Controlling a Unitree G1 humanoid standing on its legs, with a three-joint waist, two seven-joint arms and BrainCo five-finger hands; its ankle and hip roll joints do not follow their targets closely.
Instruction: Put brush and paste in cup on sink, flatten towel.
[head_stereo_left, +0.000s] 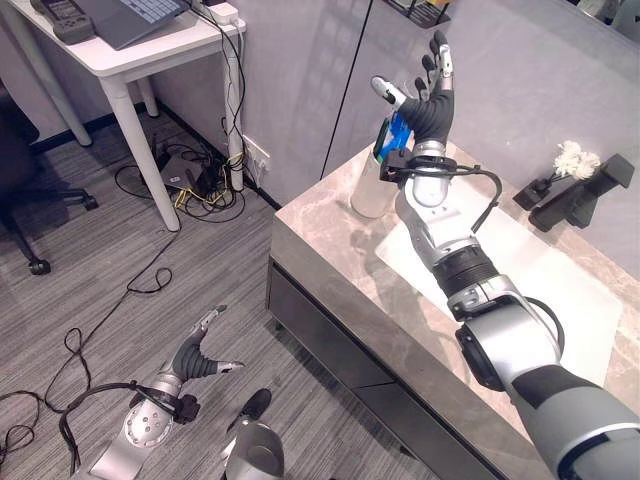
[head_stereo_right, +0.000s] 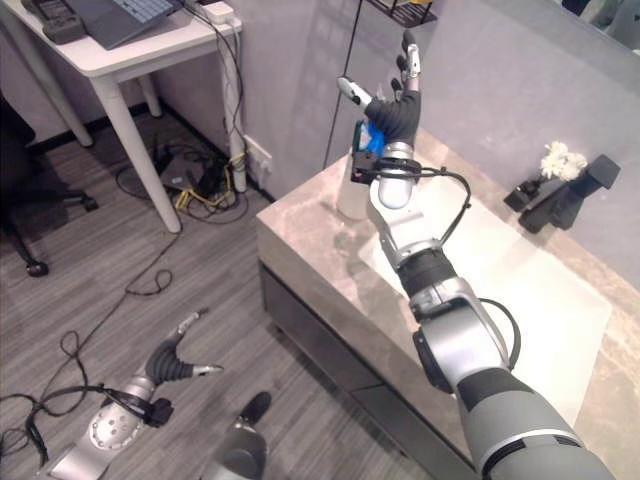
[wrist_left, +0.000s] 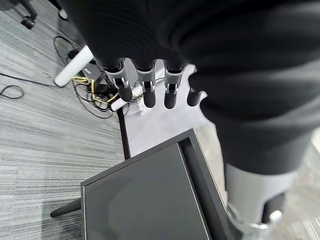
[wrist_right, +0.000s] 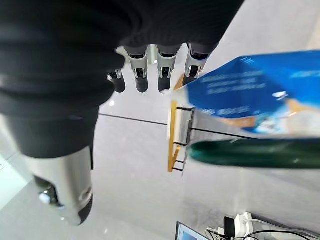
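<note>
Paste (wrist_right: 250, 92) beside spread fingers (wrist_right: 165, 75).

Right hand (head_stereo_left: 428, 108) raised, fingers (head_stereo_left: 441, 52) spread; left hand (head_stereo_left: 190, 360) hangs low

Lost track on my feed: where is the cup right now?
The cup stands near the far left corner of the marble counter in the eye views, just behind the raised right hand, with the blue toothpaste tube sticking out of it.

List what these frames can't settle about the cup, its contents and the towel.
- Cup: partly behind the right hand and its wrist in both eye views.
- Blue paste tube and dark green brush handle: blurred and cut by the right wrist view's edge.
- Towel: cannot pick it out on the sink.
</note>
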